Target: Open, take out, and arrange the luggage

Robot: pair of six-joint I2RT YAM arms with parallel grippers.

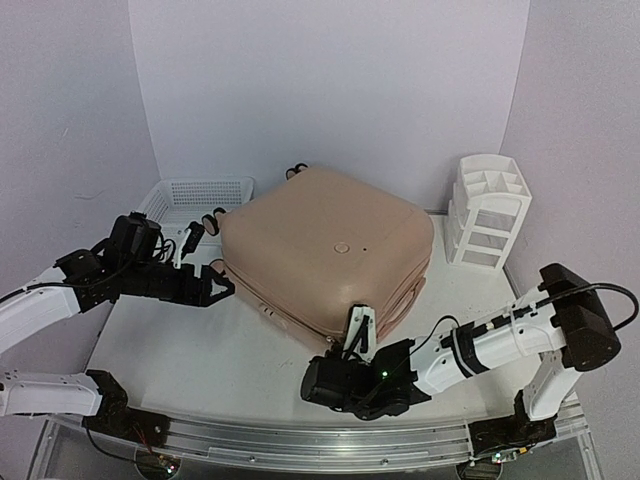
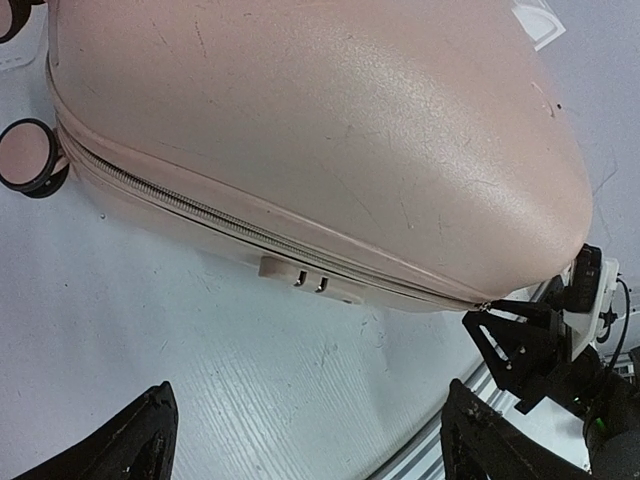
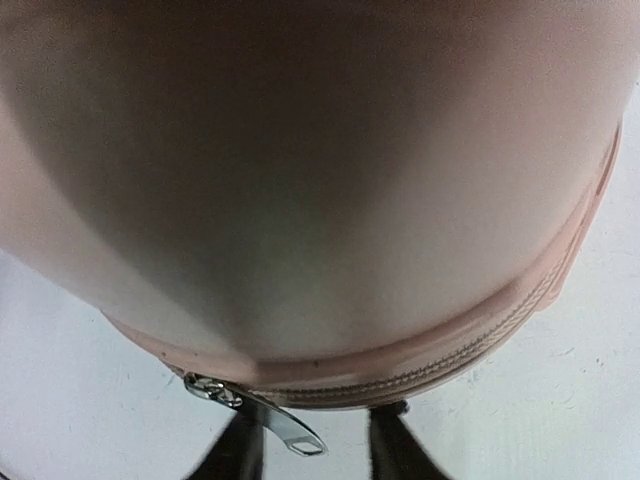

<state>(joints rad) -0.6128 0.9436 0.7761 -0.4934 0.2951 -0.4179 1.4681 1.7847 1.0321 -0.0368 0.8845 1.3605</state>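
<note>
The left gripper [image 1: 222, 290] is spread wide beside the large peach-pink hard-shell suitcase [image 1: 325, 250], which lies closed in the middle of the white desk [image 1: 180, 350]. At its near corner the right gripper [image 1: 358, 322] straddles the silver zipper pull [image 3: 285, 432]; whether it pinches it, I cannot tell.

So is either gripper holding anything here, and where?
Left gripper: nothing, open. Right gripper straddles the zipper pull of the luggage; whether it grips cannot be told.
</note>
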